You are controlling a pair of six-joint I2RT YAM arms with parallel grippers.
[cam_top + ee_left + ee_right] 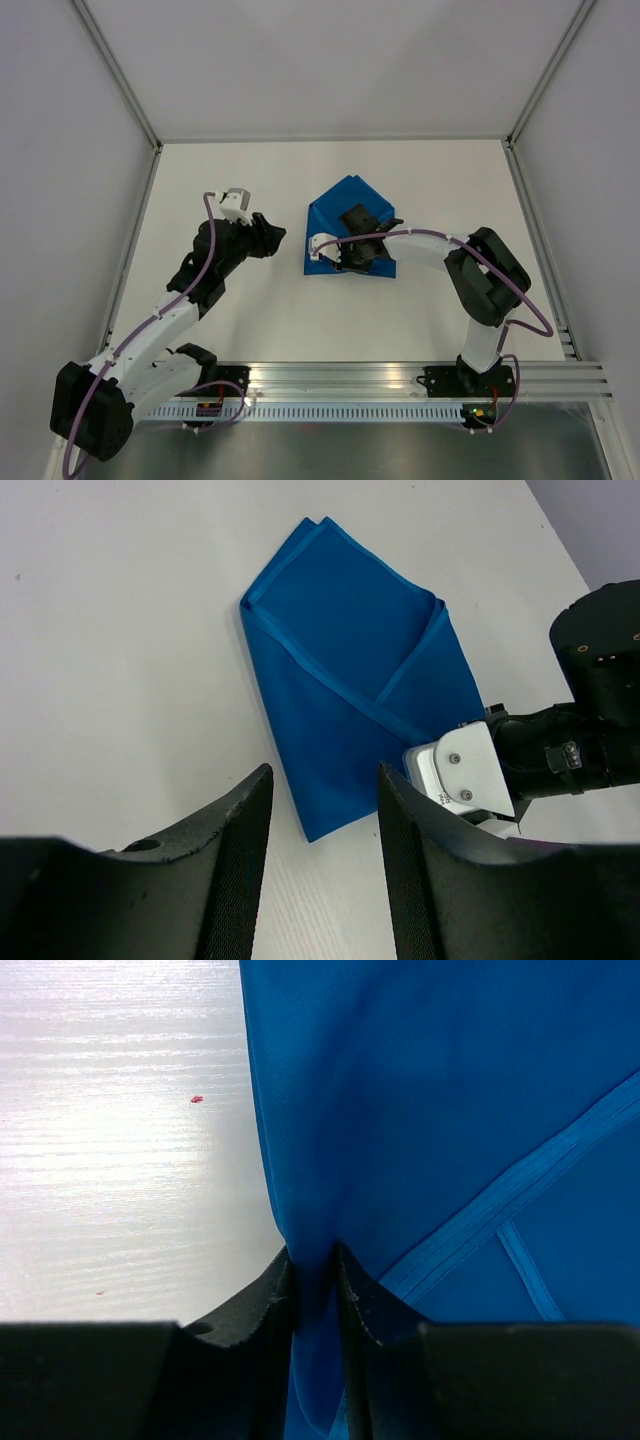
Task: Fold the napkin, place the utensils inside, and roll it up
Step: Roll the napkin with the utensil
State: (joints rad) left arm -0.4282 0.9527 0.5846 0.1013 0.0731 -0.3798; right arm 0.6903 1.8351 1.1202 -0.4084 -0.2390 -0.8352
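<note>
Black fingers [265, 1295] of the R gripper [312, 1260] sit closest in the R wrist view. They are squeezed together on the left edge of the blue napkin [450, 1110], w/ cloth caught btwn the pads. Stitched hem lines cross the fabric to the right of the pinch. A tiny red speck [197, 1099] lies on the white table [120, 1180], left of the cloth.

L wrist view: L gripper [323, 780] has its two dark fingers [245, 830] spread wide w/ nothing btwn them, off to the left of the napkin [350, 660]. Cloth lies folded flat, flaps overlapping, hems meeting in diagonals. A white mount [462, 777] w/ two screws on the R arm sits at the cloth's near right edge. A small marking [570, 754] on the black R wrist housing is too small to read.

Top view: napkin [340, 200] lies mid-table [420, 180], slightly right of centre. R gripper [335, 260] is over its near part. L gripper [270, 236] is just left of the cloth, not touching it.
</note>
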